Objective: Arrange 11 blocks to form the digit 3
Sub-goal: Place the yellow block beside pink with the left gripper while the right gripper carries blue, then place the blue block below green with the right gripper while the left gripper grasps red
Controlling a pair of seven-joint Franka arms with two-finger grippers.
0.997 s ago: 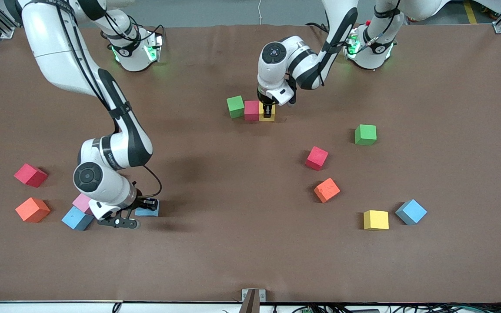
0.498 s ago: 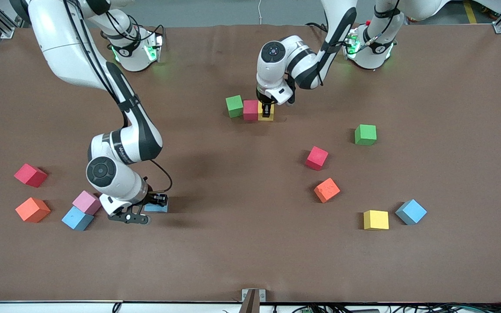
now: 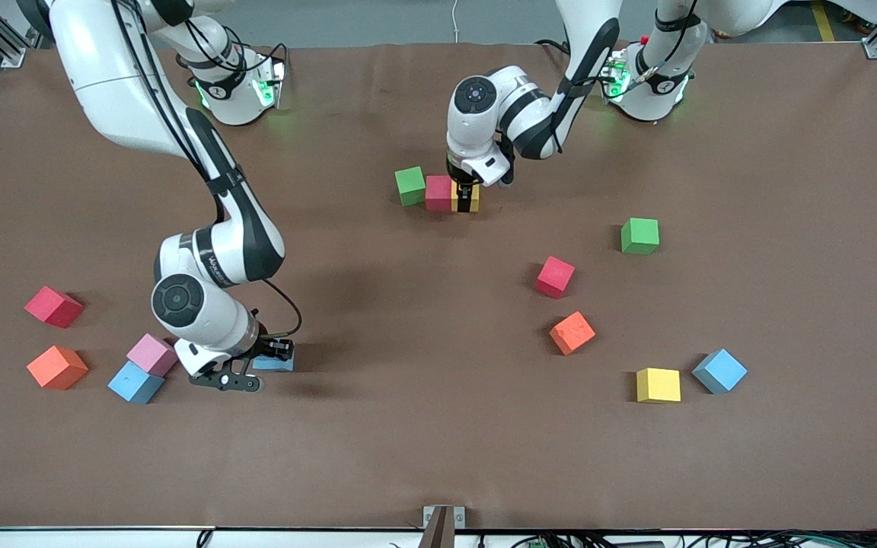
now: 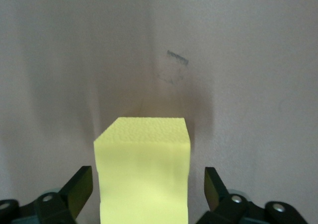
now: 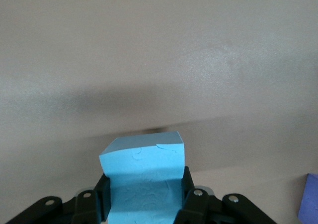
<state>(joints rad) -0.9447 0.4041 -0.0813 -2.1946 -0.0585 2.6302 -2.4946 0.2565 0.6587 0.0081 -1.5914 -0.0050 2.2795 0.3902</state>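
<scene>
Brown matte counter (image 3: 438,441) carries scattered foam cubes. Near the frame's upper centre, a green foam cube (image 3: 410,186), a red foam cube (image 3: 438,192) and a yellow foam cube (image 3: 472,199) sit touching in a row. Over the yellow one, the left end effector (image 3: 467,195) has its fingers (image 4: 79,186) spread clear of the cube's sides. In the lower part of the frame toward the right arm's end, the right end effector (image 3: 267,358) is clamped on a light blue foam cube (image 5: 144,182), beside a pink foam cube (image 3: 151,354).
</scene>
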